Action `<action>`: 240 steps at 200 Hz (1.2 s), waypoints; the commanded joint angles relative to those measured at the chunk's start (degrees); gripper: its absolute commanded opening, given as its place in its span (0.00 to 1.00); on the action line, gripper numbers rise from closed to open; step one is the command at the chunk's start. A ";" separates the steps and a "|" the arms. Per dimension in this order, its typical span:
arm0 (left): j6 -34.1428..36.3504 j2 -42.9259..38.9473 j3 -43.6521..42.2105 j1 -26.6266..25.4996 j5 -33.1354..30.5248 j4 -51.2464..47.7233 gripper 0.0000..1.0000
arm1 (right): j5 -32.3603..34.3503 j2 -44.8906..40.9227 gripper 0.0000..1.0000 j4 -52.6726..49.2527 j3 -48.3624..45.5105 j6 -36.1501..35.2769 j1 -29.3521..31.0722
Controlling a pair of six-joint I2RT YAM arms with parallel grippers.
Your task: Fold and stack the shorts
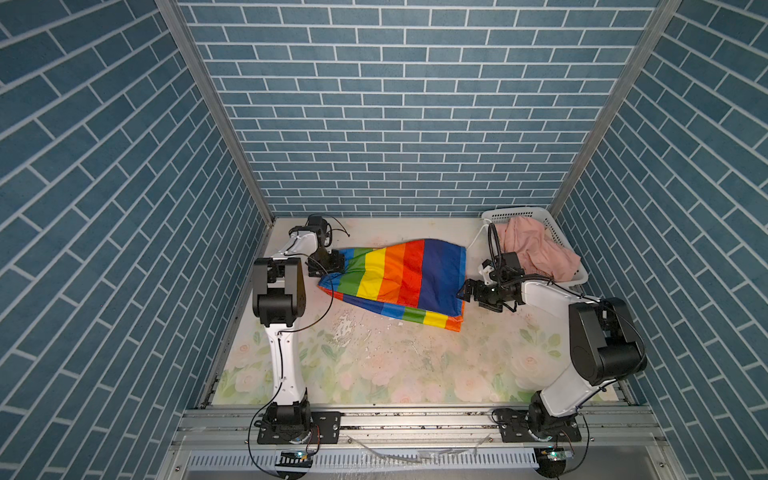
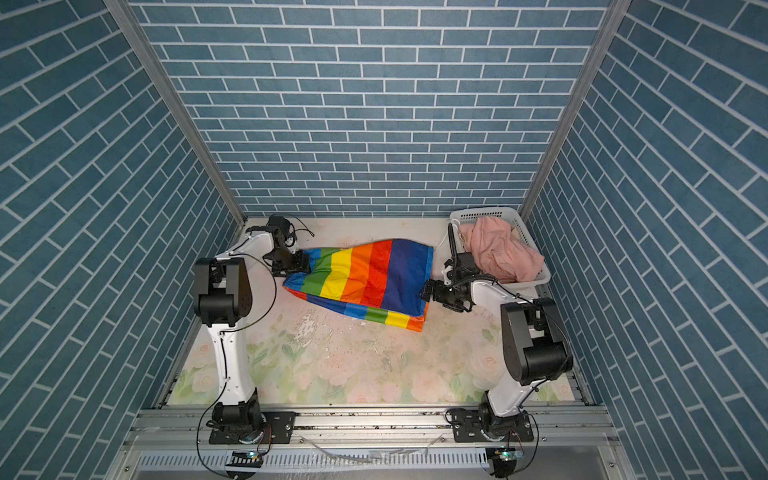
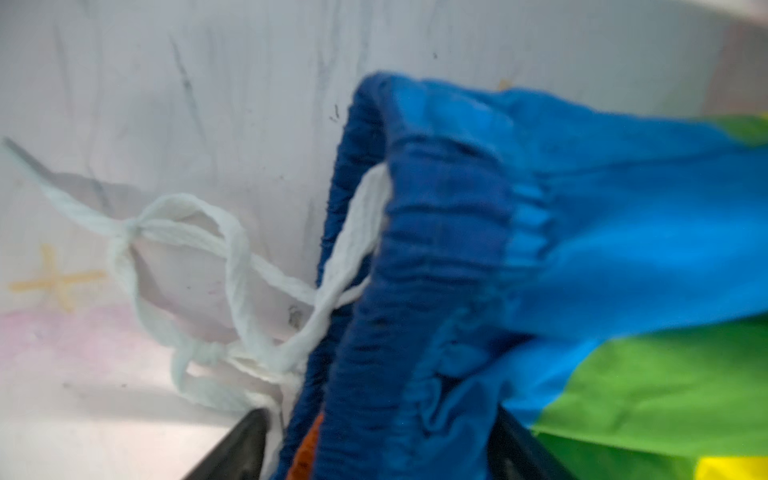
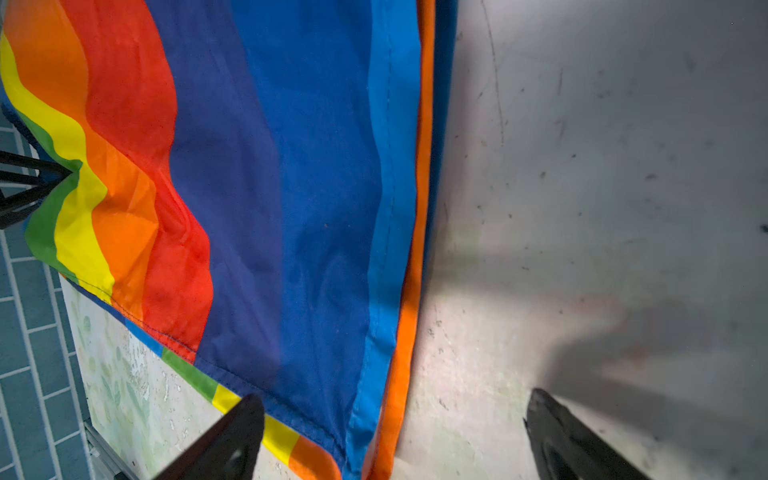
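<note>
The rainbow-striped shorts (image 1: 399, 282) lie spread across the far middle of your floral table (image 1: 374, 365), with a lower layer showing along the near edge. The white basket (image 1: 536, 216) sits in the far right corner. The pink shorts (image 1: 536, 249) are heaped in it and spill over its near rim. Your right gripper (image 1: 464, 293) sits between basket and shorts at the right hem, fingers spread wide and gripping nothing. Your left gripper (image 1: 334, 262) straddles the gathered waistband (image 3: 415, 291); you cannot tell whether it pinches. The white drawstring (image 3: 232, 291) trails loose on the table beside it.
</note>
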 commanded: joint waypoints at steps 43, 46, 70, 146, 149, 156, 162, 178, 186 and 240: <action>1.17 2.11 0.18 -2.41 -3.21 -3.51 0.09 | 1.76 5.55 0.99 -0.58 5.48 2.43 -0.10; 1.30 1.95 0.08 -2.43 -3.33 -3.61 0.08 | 1.79 5.99 0.99 -0.72 5.80 2.59 -0.18; 1.97 -0.04 -0.22 -2.46 -5.17 -4.72 0.00 | 2.49 9.34 0.99 -1.34 8.55 3.72 -0.09; -1.06 -8.50 0.42 -0.11 -14.94 -10.10 0.00 | 4.03 19.87 0.98 -4.15 21.24 4.85 4.89; -1.09 -8.85 0.70 -0.09 -15.28 -10.49 0.00 | 4.11 20.36 0.98 -4.33 21.86 4.86 5.26; -1.10 -9.49 1.30 0.00 -16.28 -11.42 0.00 | 4.48 21.45 0.98 -5.01 23.46 4.90 6.23; -1.06 -9.98 1.76 0.00 -17.06 -12.23 0.00 | 4.85 22.39 0.98 -5.55 24.75 4.76 6.99; -0.76 -10.84 3.30 -0.08 -18.24 -14.47 0.00 | 5.86 24.68 0.95 -6.73 27.98 4.76 8.88; -0.60 -10.86 4.23 -0.17 -18.96 -15.89 0.00 | 6.14 25.75 0.93 -7.11 29.46 4.99 9.72; 0.57 -12.65 8.42 -2.19 -27.32 -22.06 0.00 | 6.63 29.94 0.92 -9.20 36.30 6.54 13.39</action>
